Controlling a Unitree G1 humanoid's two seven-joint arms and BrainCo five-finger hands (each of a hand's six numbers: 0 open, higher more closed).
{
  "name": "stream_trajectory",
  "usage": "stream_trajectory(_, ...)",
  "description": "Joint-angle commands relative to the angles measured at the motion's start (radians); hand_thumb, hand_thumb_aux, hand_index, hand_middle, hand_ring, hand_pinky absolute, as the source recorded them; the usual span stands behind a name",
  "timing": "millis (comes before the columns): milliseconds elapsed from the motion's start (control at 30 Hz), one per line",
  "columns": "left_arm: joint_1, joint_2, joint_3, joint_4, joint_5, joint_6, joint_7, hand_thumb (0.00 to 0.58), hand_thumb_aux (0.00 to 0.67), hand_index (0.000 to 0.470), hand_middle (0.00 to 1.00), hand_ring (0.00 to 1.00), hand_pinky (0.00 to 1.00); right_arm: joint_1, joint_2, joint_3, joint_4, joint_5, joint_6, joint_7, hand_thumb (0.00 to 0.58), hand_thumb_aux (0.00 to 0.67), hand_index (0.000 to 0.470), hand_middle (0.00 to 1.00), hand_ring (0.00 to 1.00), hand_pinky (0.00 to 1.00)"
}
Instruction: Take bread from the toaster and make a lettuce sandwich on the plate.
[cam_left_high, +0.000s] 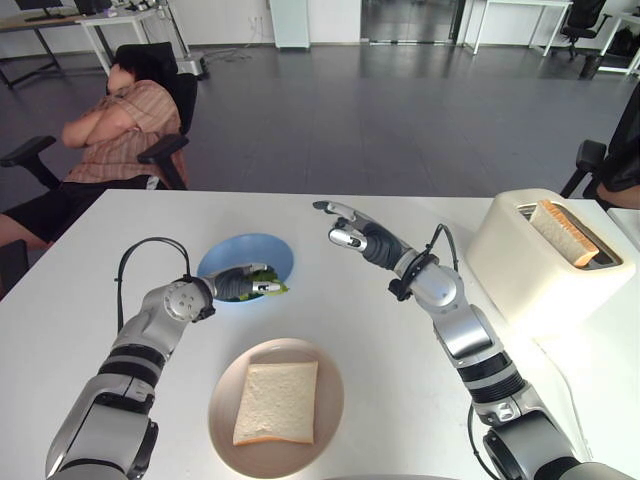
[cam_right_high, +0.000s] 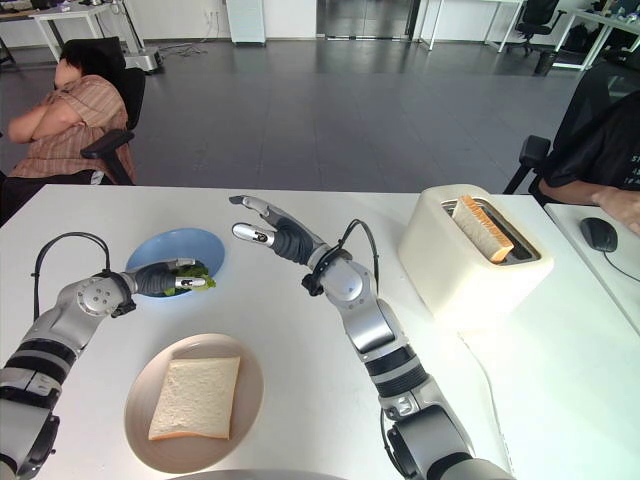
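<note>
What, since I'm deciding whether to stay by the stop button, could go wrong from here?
1. The left hand is in the blue bowl at the lettuce, and its fingers are still open. Leaves might drop on the table before reaching the bread slice on the plate, or the bowl might get dragged.
2. The second slice leans in the toaster. The open right hand could snag it and shift the toaster.

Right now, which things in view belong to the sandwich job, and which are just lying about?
Job:
toaster
bread slice standing in it
plate
second slice lying on it
blue bowl
lettuce
left hand, open at the lettuce
right hand, open and empty

Lying about:
mouse, far right
</note>
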Motion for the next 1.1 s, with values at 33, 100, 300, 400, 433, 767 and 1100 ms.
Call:
stream_trajectory(33, 0.010, -0.004, 0.006, 0.021, 0.004, 0.009, -0.002, 0.509, 0.436, 0.306, 0.00, 0.00, 0.00, -0.010, -0.004, 0.005, 0.003, -0.006, 0.000, 0.002, 0.000, 0.000, 0.000, 0.00, 0.00, 0.00)
stream_trajectory(100, 0.013, -0.004, 0.005, 0.023, 0.006, 0.009, 0.000, 0.534, 0.481, 0.337, 0.00, 0.00, 0.00, -0.011, -0.005, 0.005, 0.003, -0.005, 0.000, 0.002, 0.000, 0.000, 0.000, 0.00, 0.00, 0.00)
stream_trajectory(300, 0.024, -0.008, -0.007, 0.020, 0.012, 0.006, -0.002, 0.575, 0.610, 0.428, 0.00, 0.00, 0.00, -0.016, -0.010, -0.002, -0.001, -0.002, -0.002, -0.001, 0.000, 0.000, 0.000, 0.00, 0.00, 0.00)
stream_trajectory(400, 0.024, -0.009, -0.007, 0.019, 0.011, 0.003, -0.003, 0.575, 0.610, 0.428, 0.00, 0.00, 0.00, -0.016, -0.010, -0.002, 0.000, 0.000, -0.001, -0.002, 0.000, 0.000, 0.000, 0.00, 0.00, 0.00)
stream_trajectory(433, 0.025, -0.009, -0.007, 0.018, 0.011, 0.003, -0.002, 0.579, 0.641, 0.450, 0.00, 0.00, 0.00, -0.016, -0.009, -0.001, 0.001, 0.000, -0.001, -0.002, 0.000, 0.000, 0.000, 0.00, 0.00, 0.00)
stream_trajectory(767, 0.018, -0.030, 0.082, -0.085, -0.118, 0.022, -0.058, 0.580, 0.670, 0.470, 0.00, 0.00, 0.00, -0.023, -0.007, 0.006, 0.030, -0.009, -0.012, -0.009, 0.000, 0.000, 0.000, 0.00, 0.00, 0.00)
stream_trajectory(1100, 0.041, -0.031, 0.129, -0.172, -0.166, 0.060, -0.077, 0.580, 0.670, 0.470, 0.00, 0.00, 0.00, -0.023, -0.011, 0.005, 0.036, -0.009, -0.016, -0.014, 0.000, 0.000, 0.000, 0.00, 0.00, 0.00)
